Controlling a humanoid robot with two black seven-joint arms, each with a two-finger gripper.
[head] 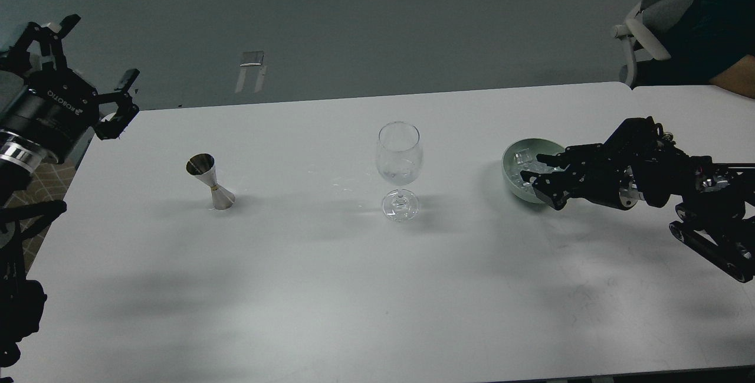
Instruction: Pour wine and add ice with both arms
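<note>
- I take the wine glass (399,164) as my landmark: it stands upright near the middle of the white table (354,288), its bowl clear, with what may be something glassy low inside it, though I cannot tell for sure.
- Well to the right of the glass sits a pale green bowl (512,161), and the ice (524,160) lies inside it as a small heap of clear cubes.
- My right gripper (544,175) reaches in from the right, further from the glass than the bowl's near rim, with its fingers spread: both tips are over the bowl's inside, at the ice. I cannot tell whether it has a cube between them.
- To the left of the glass, about as far as the bowl is on the other side, a steel jigger (211,182) stands upright on the table, apart from everything else.
- My left gripper (97,64) is far left of the glass, beyond the jigger, raised at the table's edge. Its fingers stand wide apart and hold nothing.
- Behind and to the right of the glass, off the table, is a grey chair (655,23).
</note>
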